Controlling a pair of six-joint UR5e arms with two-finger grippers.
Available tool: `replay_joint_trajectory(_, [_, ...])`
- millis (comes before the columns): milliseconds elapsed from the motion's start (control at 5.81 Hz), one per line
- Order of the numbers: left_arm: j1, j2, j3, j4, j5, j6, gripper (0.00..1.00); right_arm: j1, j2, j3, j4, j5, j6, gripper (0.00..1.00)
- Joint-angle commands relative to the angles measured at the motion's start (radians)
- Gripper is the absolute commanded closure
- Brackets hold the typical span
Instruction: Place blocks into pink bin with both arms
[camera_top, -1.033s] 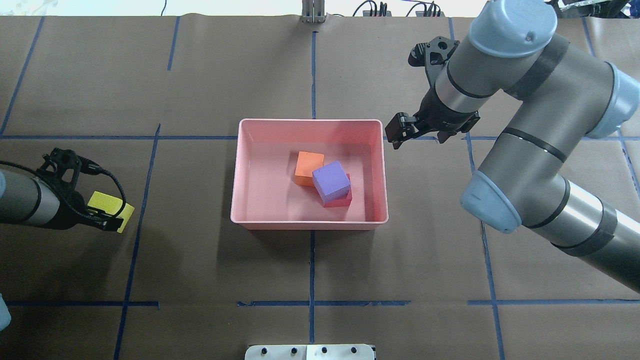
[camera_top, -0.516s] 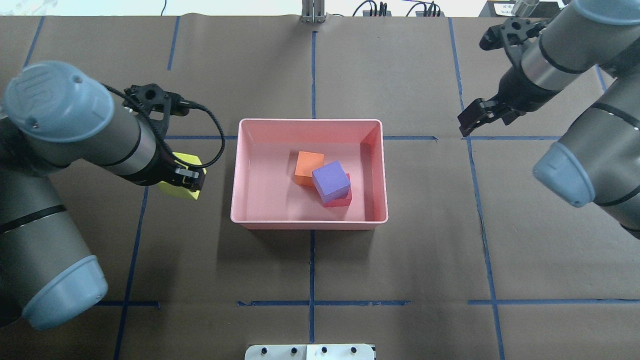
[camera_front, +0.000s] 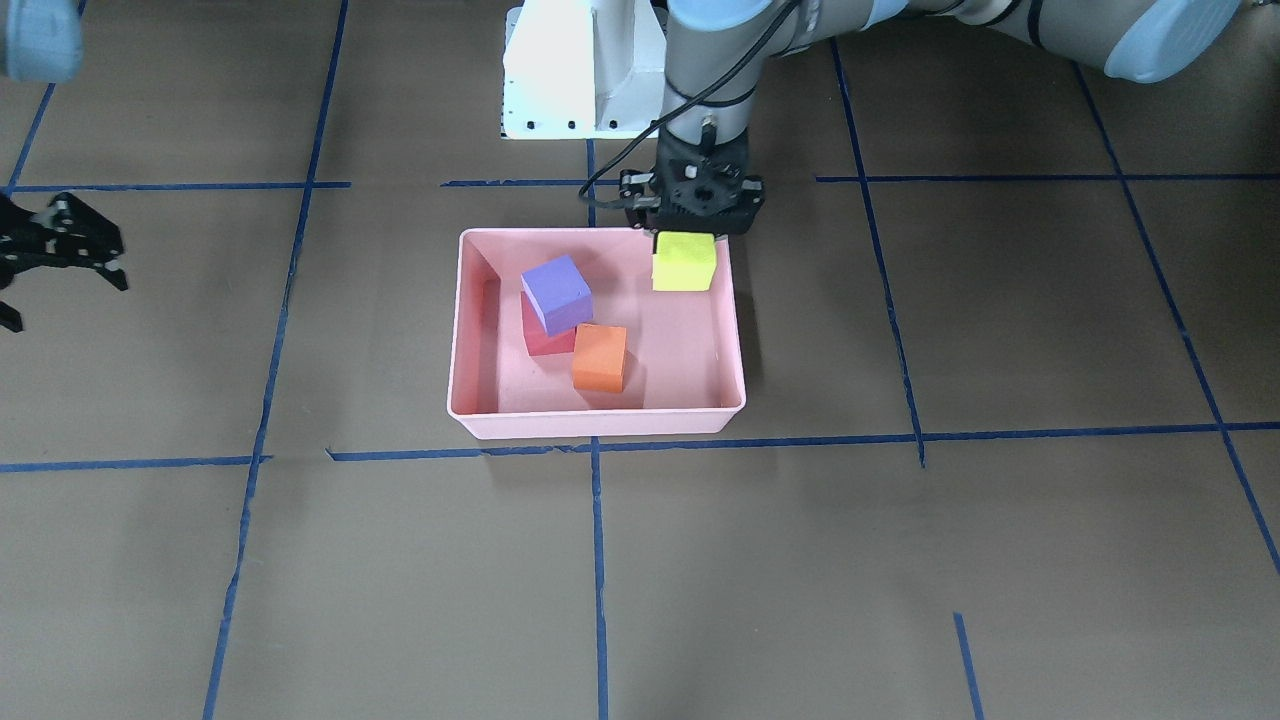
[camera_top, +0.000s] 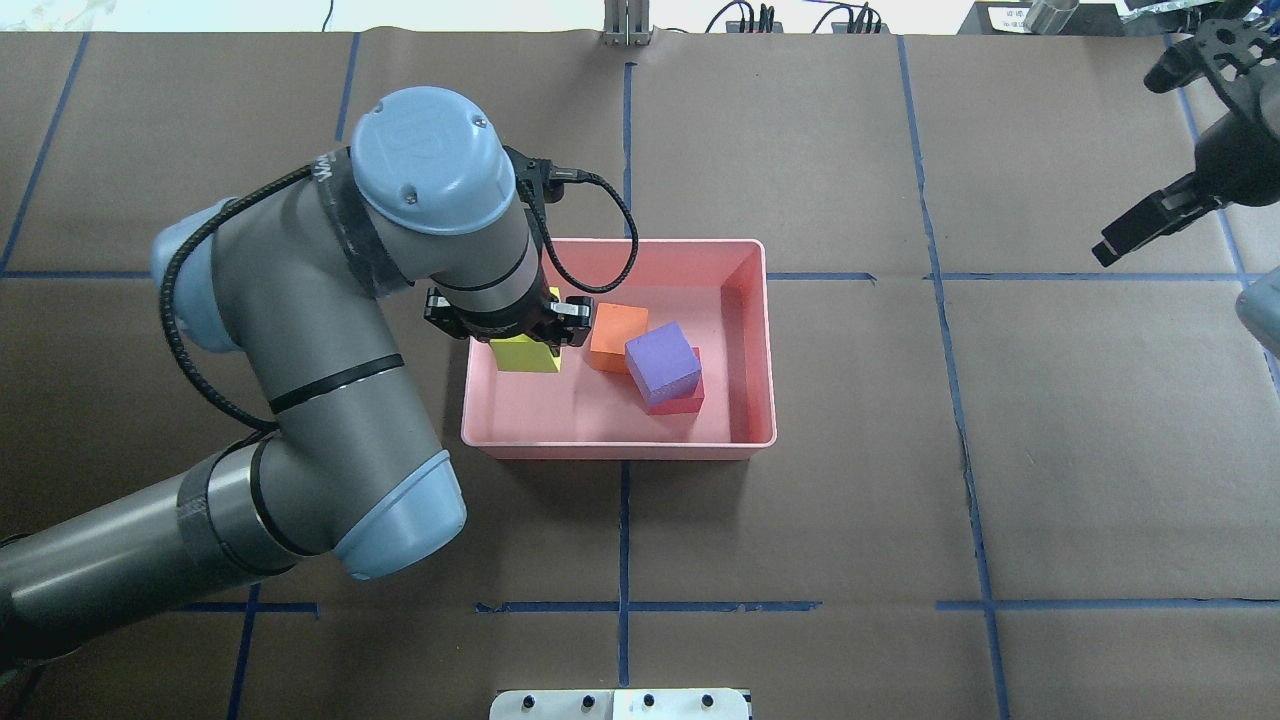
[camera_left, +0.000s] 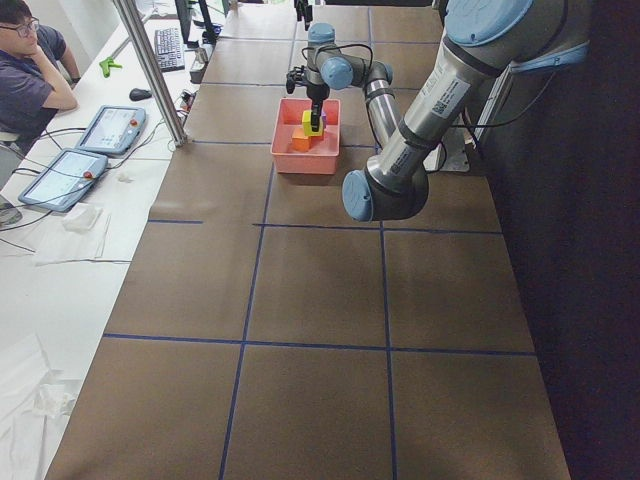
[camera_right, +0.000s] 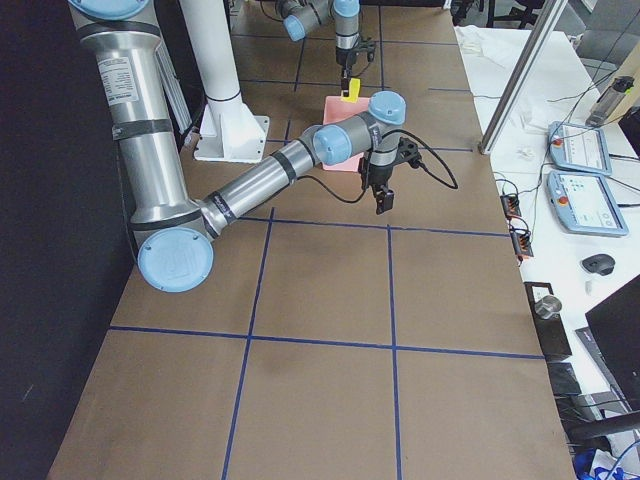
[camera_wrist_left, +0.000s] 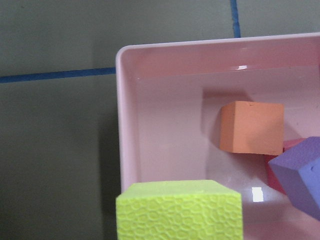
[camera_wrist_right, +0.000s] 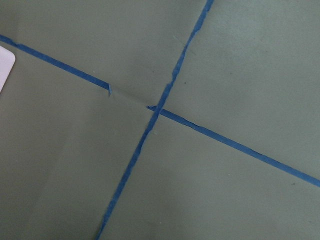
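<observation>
The pink bin sits mid-table and shows in the front view. Inside it the purple block rests partly on the red-pink block, with the orange block beside them. My left gripper is shut on the yellow-green block and holds it above the bin's left end, just inside the rim. The left wrist view shows that block over the bin's corner. My right gripper hangs open and empty far to the right of the bin.
Blue tape lines cross the brown paper-covered table. The robot's white pedestal stands behind the bin. A white plate lies at the table's near edge. An operator sits at a side desk with tablets.
My left arm has carried the yellow-green block rightward from the table's left side to over the bin. My right arm has drawn away from the bin to the far right.
</observation>
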Motion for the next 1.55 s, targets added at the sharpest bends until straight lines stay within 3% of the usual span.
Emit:
replay_joint_trajectory(0, [0.008, 0.013, 0.012, -0.036, 0.029, 0.001, 0.0, 0.035, -0.064, 0.013, 0.004, 0.01, -0.062, 0.0])
replay_joint_trajectory(172, [0.003, 0.027, -0.017, -0.027, 0.028, 0.011, 0.0, 0.043, -0.077, 0.011, 0.004, 0.01, -0.062, 0.0])
replay_joint_trajectory(516, [-0.078, 0.204, -0.199, 0.008, 0.002, 0.23, 0.0, 0.124, -0.158, 0.008, 0.004, 0.013, -0.193, 0.0])
replay_joint_trajectory(689, [-0.185, 0.273, -0.223, 0.013, -0.093, 0.418, 0.0, 0.196, -0.204, -0.001, -0.002, 0.027, -0.313, 0.0])
replay_joint_trajectory(1033, [-0.514, 0.474, -0.191, 0.011, -0.265, 0.926, 0.0, 0.322, -0.345, -0.016, 0.003, 0.021, -0.433, 0.0])
replay_joint_trajectory(1205, [-0.673, 0.581, -0.136, -0.004, -0.299, 1.077, 0.0, 0.386, -0.396, -0.056, 0.003, 0.019, -0.426, 0.0])
replay_joint_trajectory(1377, [-0.809, 0.623, -0.052, -0.005, -0.304, 1.18, 0.0, 0.411, -0.396, -0.103, 0.004, 0.021, -0.424, 0.0])
